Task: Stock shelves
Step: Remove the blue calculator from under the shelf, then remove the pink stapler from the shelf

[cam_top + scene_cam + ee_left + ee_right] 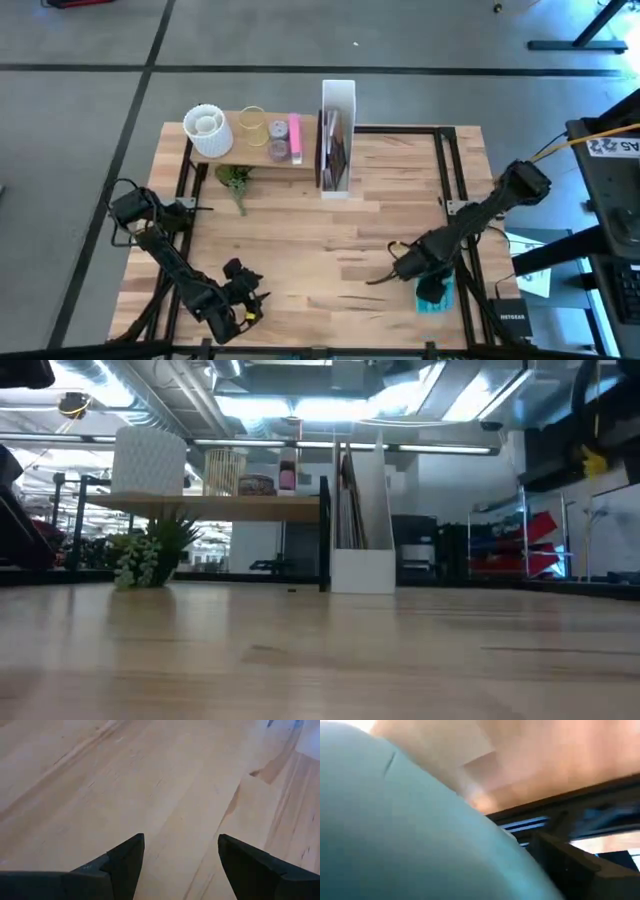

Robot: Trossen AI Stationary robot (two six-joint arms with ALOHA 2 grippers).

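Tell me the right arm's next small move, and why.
Probably close the right end effector on the flat teal object at the near right table edge: it sits directly over it, teal covers much of its wrist view, and the grip isn't visible.

A grey floor (pixel 90 60) crossed by dark seams surrounds the light-wood table (pixel 330 250) with its black rails. A black desk (pixel 615 210) stands at one side, with a dark stand base (pixel 580 42) farther off. Level across the table, ceiling ducts (pixel 130 385) and bright strip lights (pixel 290 405) run overhead, and red bins (pixel 525 545) sit on racks beyond.
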